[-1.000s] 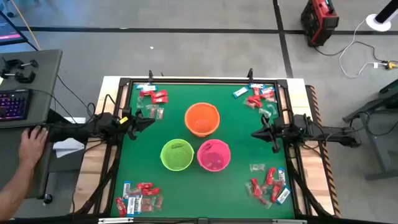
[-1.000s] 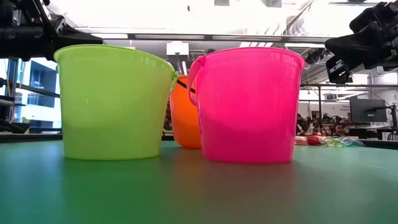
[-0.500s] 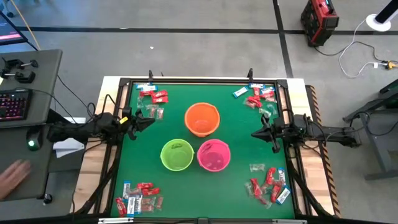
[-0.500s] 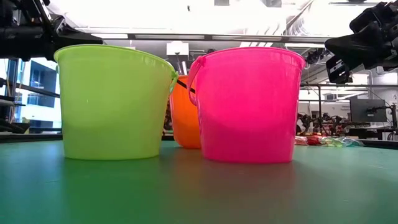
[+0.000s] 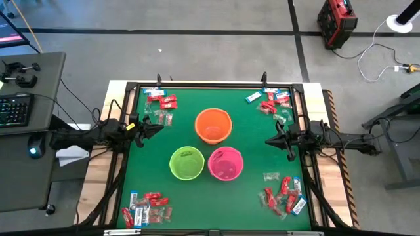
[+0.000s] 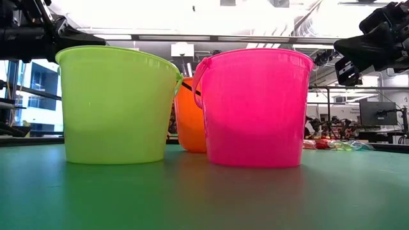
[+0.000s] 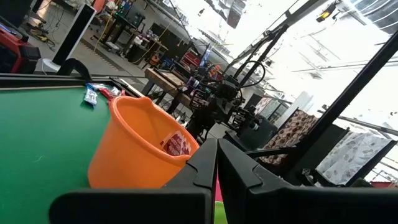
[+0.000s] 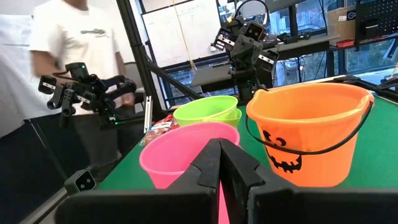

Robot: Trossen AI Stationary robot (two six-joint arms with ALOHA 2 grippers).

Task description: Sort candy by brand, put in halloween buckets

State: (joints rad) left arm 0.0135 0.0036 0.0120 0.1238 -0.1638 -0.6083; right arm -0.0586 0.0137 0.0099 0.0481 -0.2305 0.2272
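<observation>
Three halloween buckets stand upright on their bases mid-table on the green mat: orange (image 5: 213, 126) farthest, lime green (image 5: 187, 162) and pink (image 5: 226, 163) side by side nearer. Candy in red, blue-and-white and clear wrappers lies in four piles at the mat's corners: far left (image 5: 161, 105), far right (image 5: 272, 103), near left (image 5: 146, 208), near right (image 5: 283, 195). My left gripper (image 5: 161, 126) hovers shut at the left edge, pointing level toward the orange bucket (image 7: 140, 149). My right gripper (image 5: 267, 140) hovers shut at the right edge, pointing at the buckets (image 8: 186, 152). Neither holds anything.
A black frame (image 5: 210, 85) runs round the mat. Open mat lies between the buckets and the candy piles. Left of the table stands a desk with a keyboard (image 5: 14, 110) and a mouse (image 5: 34, 152). A person (image 8: 68, 50) stands beyond the table's left side.
Both arms, the buckets and the candy have kept still. A person's hand that lay on the desk left of the table has drawn back out of the high view.
</observation>
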